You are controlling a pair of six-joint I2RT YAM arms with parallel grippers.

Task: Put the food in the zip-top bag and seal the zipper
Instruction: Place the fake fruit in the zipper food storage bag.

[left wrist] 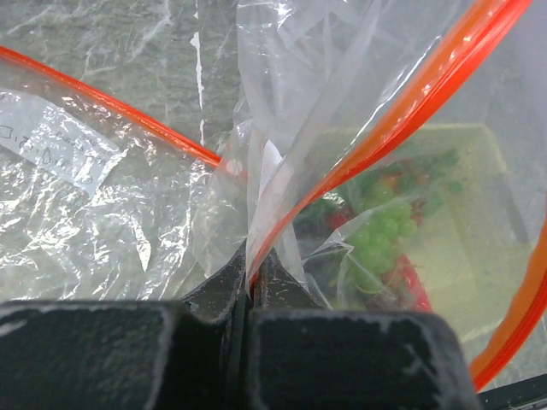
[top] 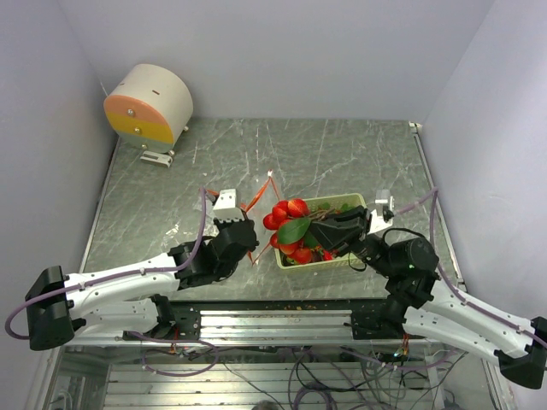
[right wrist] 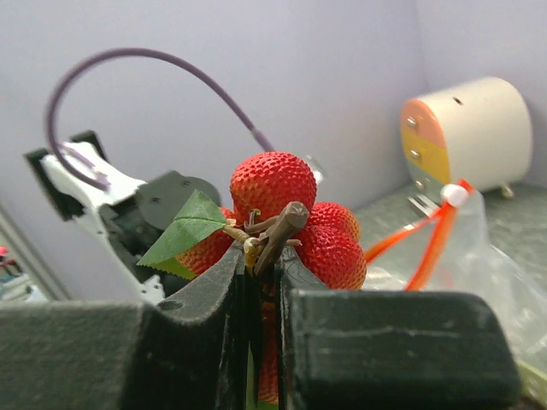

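The strawberry bunch [right wrist: 273,184] looks light and hard, and its thin brown stem [right wrist: 278,235] is the best place to hold. The right gripper [right wrist: 261,256] pinches that stem tight, with the berries poking up past its tips, over the basket [top: 342,202]. The zip-top bag [left wrist: 111,213] is thin, floppy and slippery, and the left gripper [left wrist: 252,278] pinches its edge by the zipper [left wrist: 410,102], close beside the berries.

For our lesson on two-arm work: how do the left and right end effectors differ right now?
The left end effector pinches the clear zip-top bag at its orange-red zipper; the right end effector pinches a strawberry cluster by its brown stem. The left sits beside the pale green basket, the right over it. Both are shut.
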